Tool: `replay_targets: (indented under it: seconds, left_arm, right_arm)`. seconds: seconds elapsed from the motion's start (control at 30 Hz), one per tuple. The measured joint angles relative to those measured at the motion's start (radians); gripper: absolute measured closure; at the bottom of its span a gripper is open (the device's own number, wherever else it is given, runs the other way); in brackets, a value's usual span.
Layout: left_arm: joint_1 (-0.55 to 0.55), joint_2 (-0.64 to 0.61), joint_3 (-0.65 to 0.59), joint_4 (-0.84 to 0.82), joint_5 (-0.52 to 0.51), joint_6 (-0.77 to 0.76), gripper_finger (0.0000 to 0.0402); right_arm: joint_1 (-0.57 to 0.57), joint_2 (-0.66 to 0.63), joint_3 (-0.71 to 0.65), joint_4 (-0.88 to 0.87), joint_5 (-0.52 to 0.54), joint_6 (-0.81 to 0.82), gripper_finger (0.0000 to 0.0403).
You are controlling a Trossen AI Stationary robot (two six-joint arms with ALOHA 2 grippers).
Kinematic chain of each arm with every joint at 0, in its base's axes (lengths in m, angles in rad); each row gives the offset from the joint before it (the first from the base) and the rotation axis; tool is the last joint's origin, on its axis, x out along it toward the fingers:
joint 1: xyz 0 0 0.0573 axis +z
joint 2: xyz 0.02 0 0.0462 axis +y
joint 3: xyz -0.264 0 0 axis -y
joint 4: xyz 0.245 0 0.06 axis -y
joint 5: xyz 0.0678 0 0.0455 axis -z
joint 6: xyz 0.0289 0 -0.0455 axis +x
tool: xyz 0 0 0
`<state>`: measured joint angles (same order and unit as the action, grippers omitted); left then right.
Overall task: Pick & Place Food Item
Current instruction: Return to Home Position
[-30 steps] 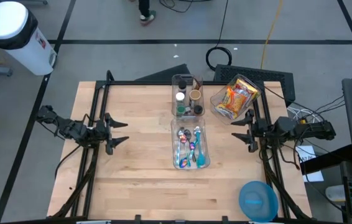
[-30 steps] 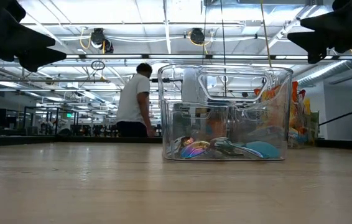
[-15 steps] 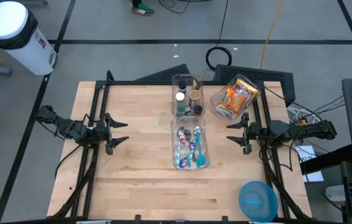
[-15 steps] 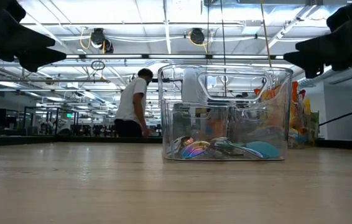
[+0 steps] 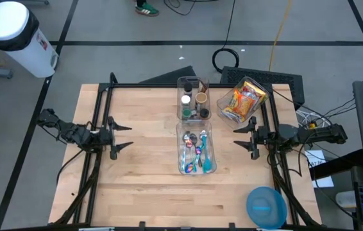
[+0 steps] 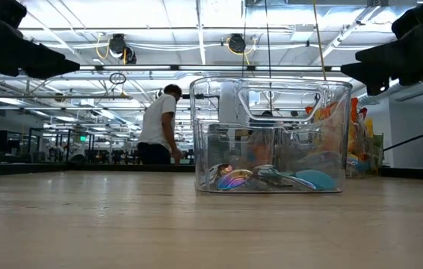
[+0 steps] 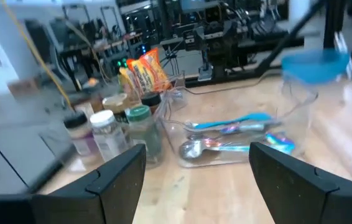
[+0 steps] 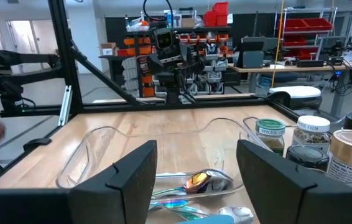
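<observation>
The right tool (image 5: 240, 136), spread and empty, has edged inward and now sits steady at 3 o'clock of the transparent bin (image 5: 179, 151). The left tool (image 5: 125, 136), spread too, waits at 9 o'clock. The spoons (image 5: 196, 153) lie inside the bin, so homing looks nearly done.

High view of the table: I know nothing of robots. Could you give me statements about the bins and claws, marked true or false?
1. The spoons lie in the clear bin lower in the high view. True.
2. The left gripper grips a spoon. False: it is open and empty, over the table's left side.
3. The jars share the spoons' bin. False: they stand in a second bin beside it.
4. The right gripper is open and empty. True.
5. The blue bowl sits at the table corner by the right arm. True.
</observation>
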<state>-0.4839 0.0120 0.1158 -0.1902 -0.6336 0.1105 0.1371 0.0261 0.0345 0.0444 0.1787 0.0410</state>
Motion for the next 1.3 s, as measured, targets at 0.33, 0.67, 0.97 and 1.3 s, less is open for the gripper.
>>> replay_targets:
  seconds: [0.33,0.67,0.97,1.3]
  left_arm:
    - [0.0,0.0,0.0,0.007,0.005,0.107,0.0108]
    - [0.0,0.0,0.0,0.007,0.005,0.094,0.0108]
    - [0.0,0.0,0.0,0.008,0.006,0.093,0.0108]
    - [0.0,0.0,0.0,0.008,0.006,0.093,0.0108]
  right_arm:
    - [0.0,0.0,-0.001,-0.002,0.0,0.0,0.019]
    - [0.0,0.0,-0.002,-0.003,0.0,0.0,0.019]
    - [0.0,0.0,-0.002,-0.003,0.0,0.0,0.019]
    - [0.0,0.0,-0.002,-0.003,0.0,0.0,0.019]
